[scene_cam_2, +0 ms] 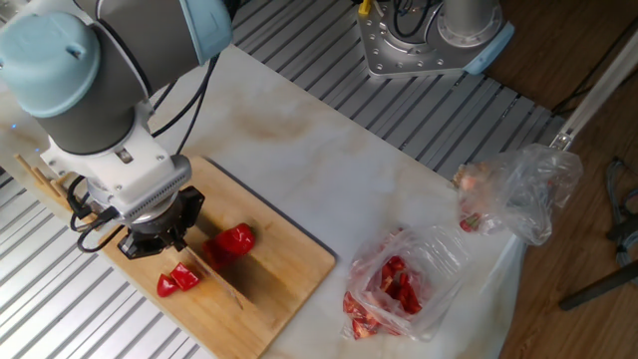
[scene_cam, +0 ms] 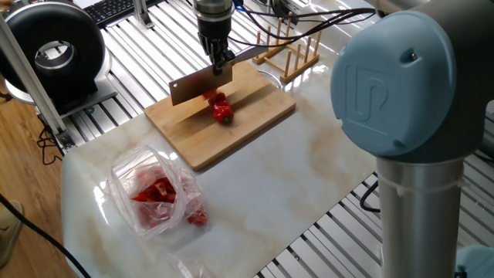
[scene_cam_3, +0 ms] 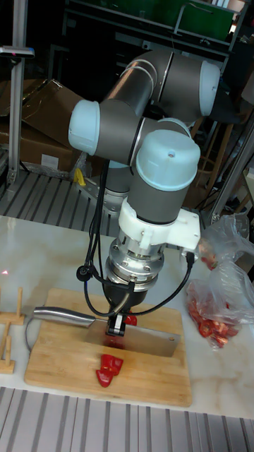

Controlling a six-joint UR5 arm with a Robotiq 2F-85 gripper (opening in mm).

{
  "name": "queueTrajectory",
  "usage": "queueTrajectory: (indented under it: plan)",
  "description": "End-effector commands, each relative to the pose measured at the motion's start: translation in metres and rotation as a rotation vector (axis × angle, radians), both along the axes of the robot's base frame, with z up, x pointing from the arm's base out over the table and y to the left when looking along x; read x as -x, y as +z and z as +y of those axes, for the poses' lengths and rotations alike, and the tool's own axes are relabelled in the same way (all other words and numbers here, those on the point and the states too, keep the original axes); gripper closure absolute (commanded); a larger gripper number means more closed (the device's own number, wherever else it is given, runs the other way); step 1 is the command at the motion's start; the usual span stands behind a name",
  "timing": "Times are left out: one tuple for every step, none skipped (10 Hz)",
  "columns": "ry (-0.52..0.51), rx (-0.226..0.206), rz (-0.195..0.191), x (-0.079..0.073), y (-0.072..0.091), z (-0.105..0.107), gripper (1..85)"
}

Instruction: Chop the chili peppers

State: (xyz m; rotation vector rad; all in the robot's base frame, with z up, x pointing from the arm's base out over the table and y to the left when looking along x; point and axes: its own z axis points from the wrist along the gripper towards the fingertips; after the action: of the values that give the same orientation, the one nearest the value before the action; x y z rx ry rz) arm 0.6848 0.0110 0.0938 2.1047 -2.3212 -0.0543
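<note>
The gripper (scene_cam_3: 116,323) is clamped on a steel-handled cleaver (scene_cam: 199,83) whose broad blade stands edge-down between one large glossy red chili pepper piece and two small cut ones on the rectangular wooden cutting board (scene_cam: 247,116), which lies on the pale marble desk (scene_cam: 293,170).

Your gripper (scene_cam_3: 116,326) hems in over the cutting board (scene_cam: 202,145), wooden rack (scene_cam: 289,51) just beyond, plastic bag (scene_cam: 155,191) well apart, marble between them bare.
</note>
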Motion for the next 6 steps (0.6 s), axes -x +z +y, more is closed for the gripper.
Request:
queueTrajectory:
  plan:
    - [-0.005, -0.008, 0.013, 0.007, 0.015, 0.006, 84.3]
    - [-0.005, -0.009, 0.016, 0.009, 0.017, 0.008, 84.3]
    - [-0.008, -0.004, 0.021, 0.012, 0.02, 0.009, 84.3]
    - [-0.011, -0.009, 0.03, 0.016, 0.024, 0.011, 84.3]
    - [-0.012, -0.006, 0.041, 0.021, 0.028, 0.011, 84.3]
    - [-0.014, -0.005, 0.049, 0.026, 0.029, 0.011, 84.3]
